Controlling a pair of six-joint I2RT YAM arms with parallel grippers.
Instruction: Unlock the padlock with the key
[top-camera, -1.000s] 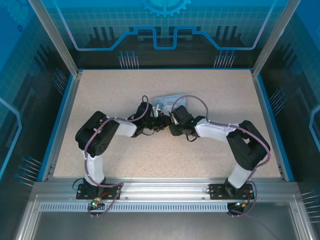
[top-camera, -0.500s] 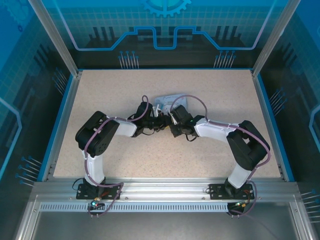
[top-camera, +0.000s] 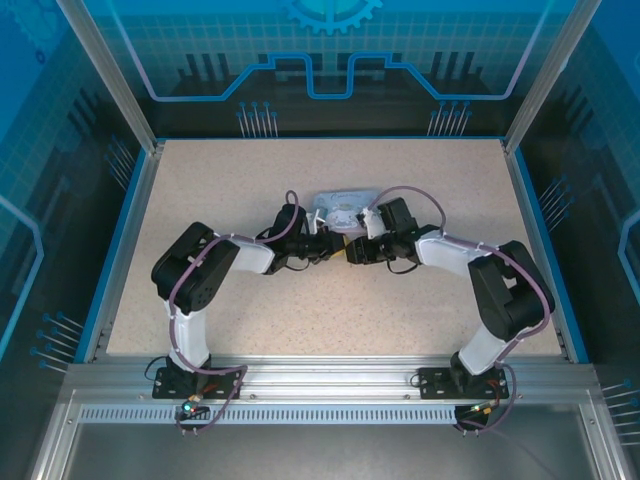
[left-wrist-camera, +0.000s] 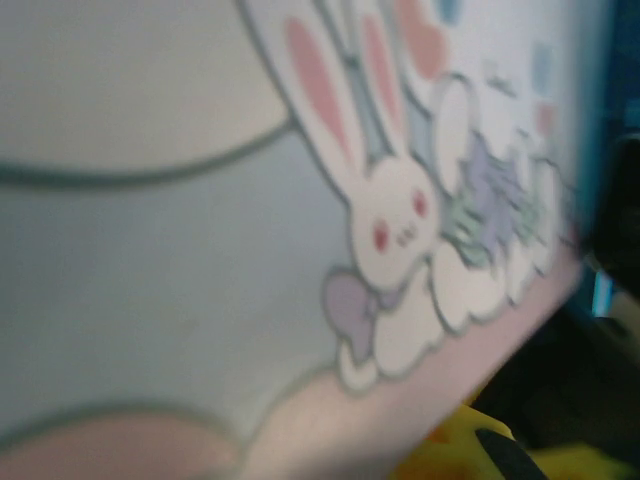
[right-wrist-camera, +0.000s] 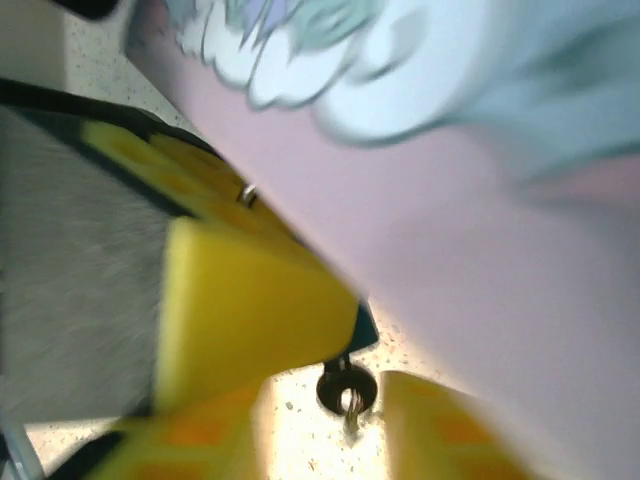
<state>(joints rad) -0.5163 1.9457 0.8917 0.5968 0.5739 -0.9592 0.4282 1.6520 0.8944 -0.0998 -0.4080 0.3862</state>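
- Currently, in the top view, both arms reach toward the middle of the table (top-camera: 220, 180). The left gripper (top-camera: 325, 245) and the right gripper (top-camera: 358, 250) are nearly nose to nose, just below the tin (top-camera: 338, 207).
- Left gripper: jaws closed down tight. I cannot tell what they clamp, if anything.
- The left wrist view is blurred. I see the tin's bunny print (left-wrist-camera: 395, 215) up close and tilted.
- Right gripper (right-wrist-camera: 325, 445): the yellow pads (right-wrist-camera: 440, 430) at the bottom of the frame stand narrowly apart, with speckled table showing between them. It is holding nothing that I can see.
- The padlock (right-wrist-camera: 343, 385) is a small dark round piece at lower centre of the right wrist view. It sits in the gap just above those pads, right under the corner of a bigger yellow block (right-wrist-camera: 240, 300).
- A silvery bit at its lower edge may be the key (right-wrist-camera: 351, 408), but it is too small and blurred to be sure.
- The tin's pinkish edge (right-wrist-camera: 450, 270) runs diagonally through the upper right, close beside the padlock. I cannot tell whether they touch.
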